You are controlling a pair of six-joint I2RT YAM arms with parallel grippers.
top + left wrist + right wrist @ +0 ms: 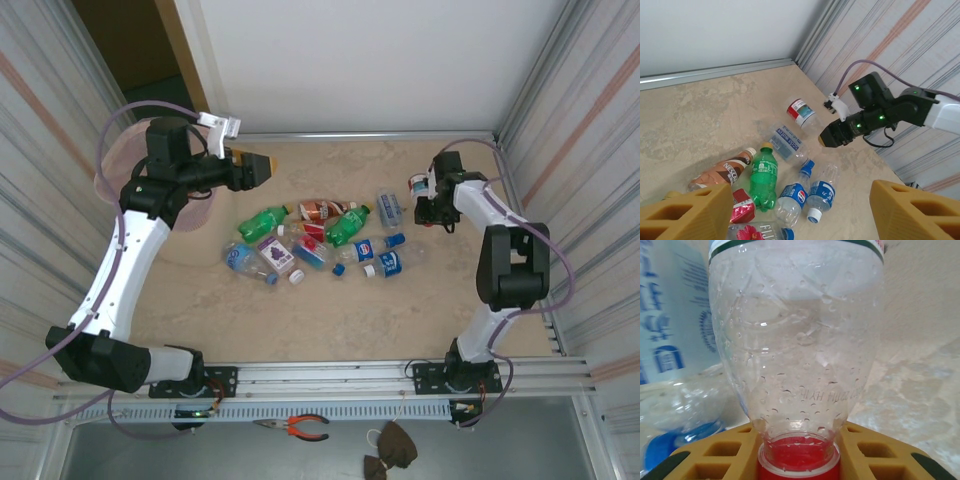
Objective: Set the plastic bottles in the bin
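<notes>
Grip looked sound: right gripper (799,456) pinched a red-capped bottle (797,340) by the neck, far right. It would want lifting clear before the long carry to the bin (104,180), far left, where the left gripper (258,168) hung spread.

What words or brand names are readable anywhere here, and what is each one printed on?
"NESCAFE", its end turned away: brown bottle.
"FIJI": clear bottle with a pink flower label.
Pepsi globe logo, no legible word: blue-capped bottle.
White script, too blurred to read: clear bottle with a blue label.
Raised letters near the neck, too faint to read: red-capped clear bottle.
</notes>
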